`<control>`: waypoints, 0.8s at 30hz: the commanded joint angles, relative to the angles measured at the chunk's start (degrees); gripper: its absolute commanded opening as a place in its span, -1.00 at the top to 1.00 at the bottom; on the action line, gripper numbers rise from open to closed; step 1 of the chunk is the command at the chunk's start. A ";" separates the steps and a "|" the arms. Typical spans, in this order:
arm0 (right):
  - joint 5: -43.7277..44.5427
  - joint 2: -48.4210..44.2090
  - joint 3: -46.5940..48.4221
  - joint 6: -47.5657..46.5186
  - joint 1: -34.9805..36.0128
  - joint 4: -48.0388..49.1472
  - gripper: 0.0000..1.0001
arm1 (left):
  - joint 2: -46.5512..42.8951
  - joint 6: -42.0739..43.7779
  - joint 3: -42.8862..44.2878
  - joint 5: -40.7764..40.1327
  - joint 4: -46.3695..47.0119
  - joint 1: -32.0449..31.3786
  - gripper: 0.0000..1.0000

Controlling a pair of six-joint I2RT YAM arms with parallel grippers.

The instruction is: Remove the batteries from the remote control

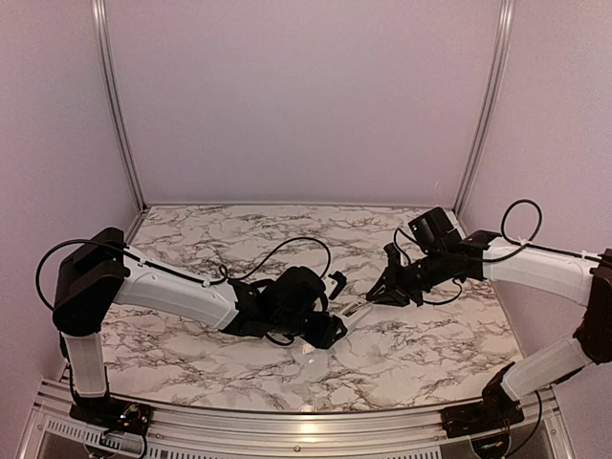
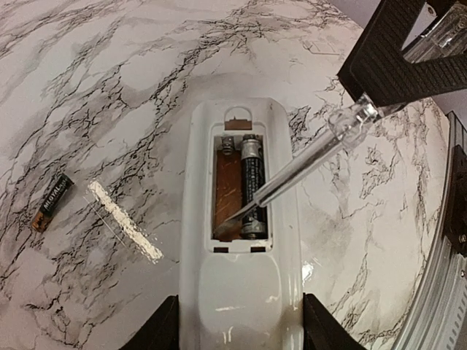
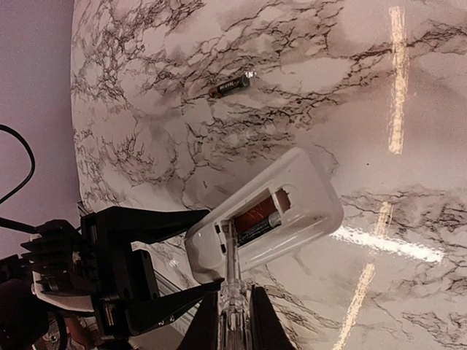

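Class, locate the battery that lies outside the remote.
Left wrist view: the loose battery lies on the table, left of the remote, beside a white strip.

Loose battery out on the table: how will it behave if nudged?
Likely rolls sideways: the loose battery is a smooth cylinder lying on its side on the glossy table. Probably stiff and heavy for its size, since it looks like an ordinary labelled cell.

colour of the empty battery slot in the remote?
The empty slot is reddish-brown; the remote control is white. Clearest in left wrist view.
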 commanded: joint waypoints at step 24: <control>3.10 -3.89 12.77 -11.38 0.71 -12.52 1.00 | -14.77 24.23 -16.59 -13.29 1.12 0.30 1.00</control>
